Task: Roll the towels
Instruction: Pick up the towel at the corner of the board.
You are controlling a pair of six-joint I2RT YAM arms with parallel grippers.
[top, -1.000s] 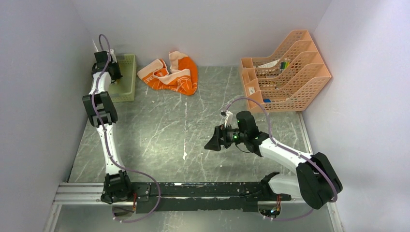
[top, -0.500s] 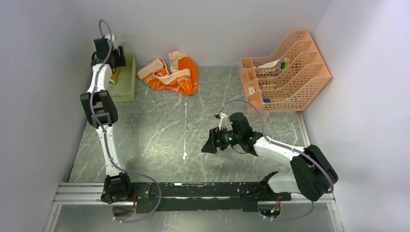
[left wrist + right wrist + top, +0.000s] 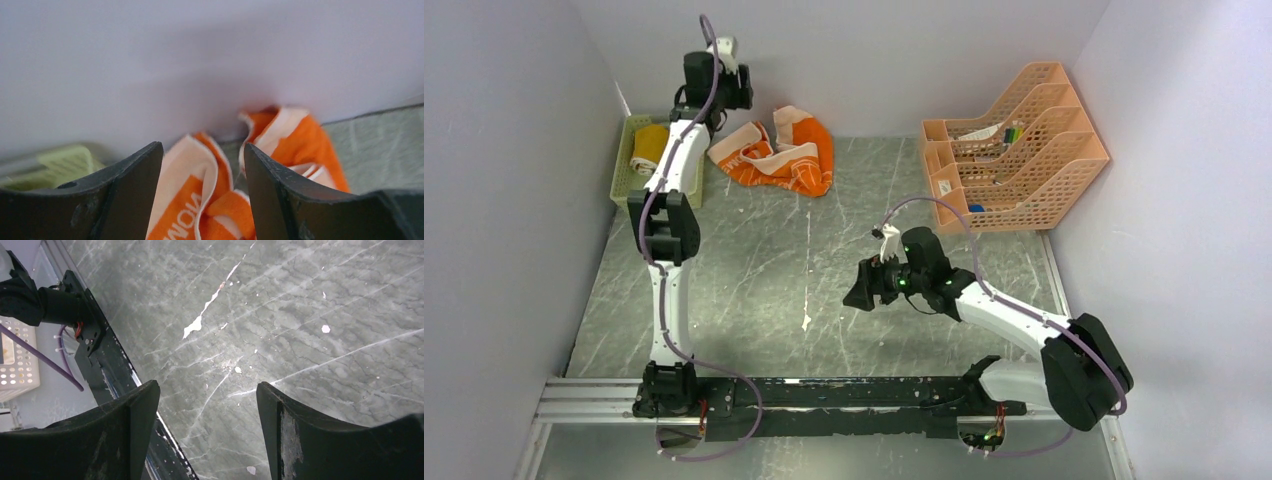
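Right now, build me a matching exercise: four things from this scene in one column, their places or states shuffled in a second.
1 orange towel
2 yellow towel
3 file rack
4 right gripper

A in the green basket
B open, over bare table
C crumpled by the back wall
D far right of the table

Pairs: 1-C, 2-A, 3-D, 4-B

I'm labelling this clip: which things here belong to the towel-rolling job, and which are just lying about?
Belonging to the job:
- orange towel, crumpled near the back wall
- yellow towel, lying in the basket

Just lying about:
- green basket, merely holding the yellow towel
- peach file rack, far right
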